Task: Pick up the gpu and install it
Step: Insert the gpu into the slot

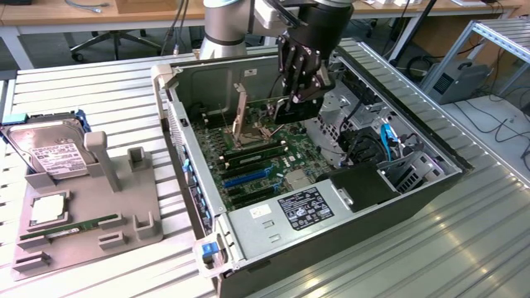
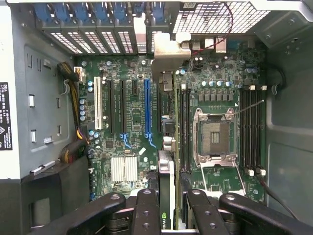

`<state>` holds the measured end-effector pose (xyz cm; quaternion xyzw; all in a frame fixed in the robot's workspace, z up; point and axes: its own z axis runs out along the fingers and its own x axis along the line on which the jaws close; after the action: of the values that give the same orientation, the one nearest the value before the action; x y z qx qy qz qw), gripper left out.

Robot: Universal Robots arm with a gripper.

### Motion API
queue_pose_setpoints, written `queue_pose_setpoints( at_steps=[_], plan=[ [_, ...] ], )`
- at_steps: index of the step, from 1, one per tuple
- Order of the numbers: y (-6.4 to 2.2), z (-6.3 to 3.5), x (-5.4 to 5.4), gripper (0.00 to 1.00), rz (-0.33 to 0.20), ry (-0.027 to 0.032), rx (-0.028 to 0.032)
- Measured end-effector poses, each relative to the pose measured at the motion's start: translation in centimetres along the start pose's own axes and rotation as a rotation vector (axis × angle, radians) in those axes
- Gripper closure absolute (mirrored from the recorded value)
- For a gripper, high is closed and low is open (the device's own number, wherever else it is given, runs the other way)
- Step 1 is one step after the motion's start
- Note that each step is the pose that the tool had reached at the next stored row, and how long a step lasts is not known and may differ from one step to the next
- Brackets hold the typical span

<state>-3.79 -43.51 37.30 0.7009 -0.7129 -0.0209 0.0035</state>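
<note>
The gpu (image 1: 298, 109) is a dark card held upright inside the open computer case (image 1: 431, 186), above the green motherboard (image 1: 273, 155). My gripper (image 1: 300, 93) reaches down from above and is shut on the card's top edge. In the wrist view the gpu (image 2: 166, 186) appears edge-on between my black fingers (image 2: 146, 210), my gripper (image 2: 171, 218) clamped on it. Its silver end bracket (image 2: 164, 54) points toward the case's rear slot openings. The long blue expansion slot (image 2: 146, 105) lies just beside the card's line, and the card hangs apart from the board.
The CPU socket (image 2: 214, 137) and memory slots (image 2: 252, 127) sit on the card's other side. A power supply (image 1: 311, 210) and drive cage with blue cable (image 1: 385, 139) crowd the case. Outside stand a grey fixture (image 1: 83, 242), a hard drive (image 1: 49, 152) and a memory stick (image 1: 71, 228).
</note>
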Motion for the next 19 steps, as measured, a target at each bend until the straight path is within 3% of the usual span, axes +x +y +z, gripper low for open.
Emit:
queue_pose_setpoints(
  at_steps=[5,10,19],
  plan=[
    [-0.01,0.28,0.2,0.73,0.000,-0.0001,0.0000],
    [-0.04,0.27,1.9,0.73,0.000,-0.0001,0.0000],
    [0.12,0.33,2.4,0.73,0.000,-0.0001,0.0001]
  ],
)
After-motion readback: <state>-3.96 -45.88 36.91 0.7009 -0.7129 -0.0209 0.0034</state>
